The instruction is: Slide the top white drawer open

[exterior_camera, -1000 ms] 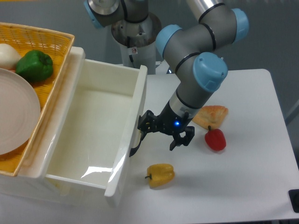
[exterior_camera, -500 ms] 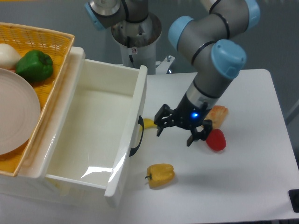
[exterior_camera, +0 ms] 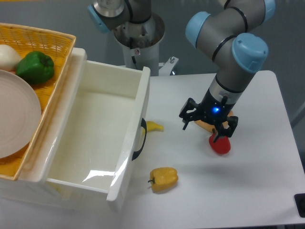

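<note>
The top white drawer point(exterior_camera: 102, 138) stands pulled out, so the job looks done; the gripper point(exterior_camera: 208, 122), at its 3 o'clock, fingers spread, holds nothing.

drawers: one top white drawer point(exterior_camera: 90, 138), pulled open
black handles: one point(exterior_camera: 138, 141)
baskets: one yellow wicker basket point(exterior_camera: 45, 40)
plates: one point(exterior_camera: 16, 119); it sits in the basket
peppers: three; one green pepper point(exterior_camera: 35, 67), one red pepper point(exterior_camera: 220, 144), one yellow pepper point(exterior_camera: 163, 178)
white round things: one point(exterior_camera: 8, 56)
small yellow bits: one point(exterior_camera: 154, 126)
bread pieces: one point(exterior_camera: 208, 125), partly hidden
grippers: one gripper point(exterior_camera: 205, 130)
</note>
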